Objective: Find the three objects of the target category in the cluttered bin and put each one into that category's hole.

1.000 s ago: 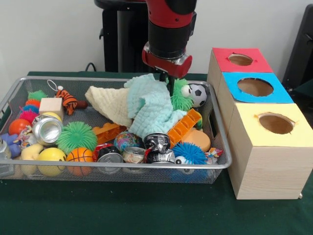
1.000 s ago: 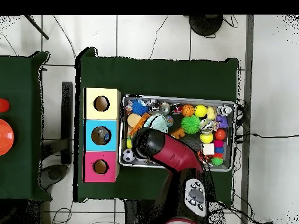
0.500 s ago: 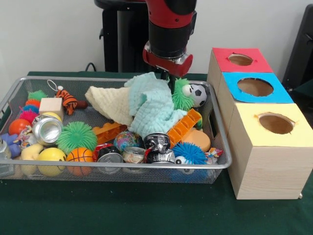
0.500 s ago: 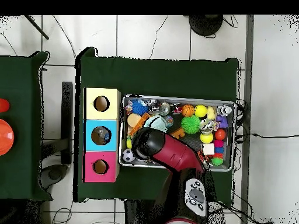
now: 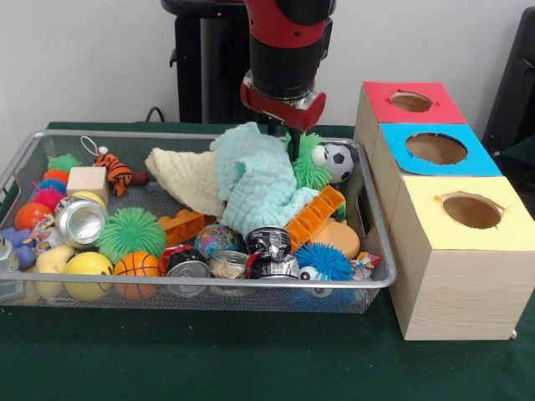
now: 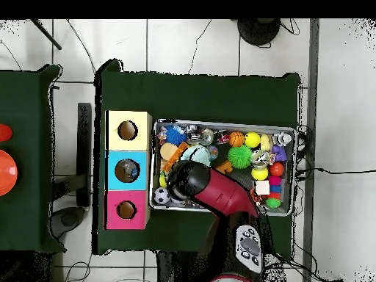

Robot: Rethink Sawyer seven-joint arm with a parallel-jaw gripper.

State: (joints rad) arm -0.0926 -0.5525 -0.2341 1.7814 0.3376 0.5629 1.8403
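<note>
The gripper point(image 5: 293, 144) is lowered at the far right of the wire bin point(image 5: 50, 288), at the mint cloth's edge, just left of the green spiky ball point(image 5: 310, 170), which sits between the mint cloth point(image 5: 259, 185) and the soccer ball point(image 5: 338, 160). Whether anything is clamped cannot be told (the fingertips are buried in cloth and spikes). The three-hole sorting box point(image 5: 435, 200) lies to the picture's right.

Dark green tablecloth point(image 5: 251, 359) under everything; orange item point(image 6: 6, 170) on separate table, overhead view.
</note>
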